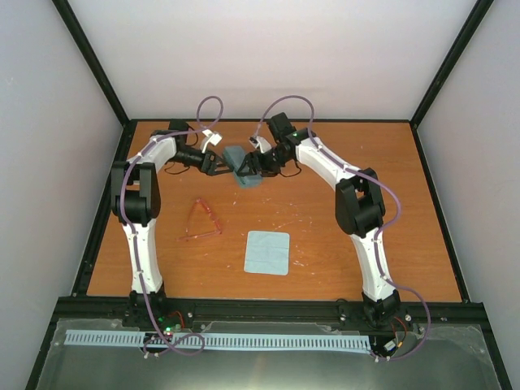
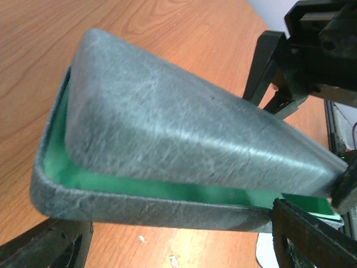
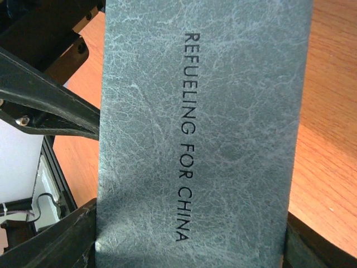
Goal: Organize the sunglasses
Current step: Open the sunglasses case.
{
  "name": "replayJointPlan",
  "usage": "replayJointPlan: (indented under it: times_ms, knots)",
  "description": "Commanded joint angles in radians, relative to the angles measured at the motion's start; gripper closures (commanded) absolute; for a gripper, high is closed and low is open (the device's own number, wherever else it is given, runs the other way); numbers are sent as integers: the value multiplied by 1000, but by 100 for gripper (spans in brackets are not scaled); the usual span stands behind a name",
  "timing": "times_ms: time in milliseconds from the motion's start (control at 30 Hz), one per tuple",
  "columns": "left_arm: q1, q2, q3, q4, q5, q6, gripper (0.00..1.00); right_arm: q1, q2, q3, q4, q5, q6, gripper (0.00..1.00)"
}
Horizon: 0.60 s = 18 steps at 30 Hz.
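Top external, front to back: light-blue cloth (image 1: 267,253) lies well short of the grey-blue case (image 1: 250,182). Sunglasses (image 1: 203,219) lie free, near-left of the case. Right gripper (image 1: 246,166) clamps the case. Left gripper (image 1: 226,168) straddles it, jaws wide, grip unclear.

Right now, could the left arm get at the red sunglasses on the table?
Probably yes. The sunglasses lie in the open near that arm's base, nothing covering them; the left end effector would first have to leave the case.
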Motion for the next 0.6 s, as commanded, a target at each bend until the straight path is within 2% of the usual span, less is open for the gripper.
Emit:
replayJointPlan:
  times_ms: [0,567]
  knots:
    - [-36,57,-42,96,-228,5,14,50,-116,71,243,-318,28,67]
    - [-67,90,-54,128,-293,-7,14,50,-160,16,357,-377,99,68]
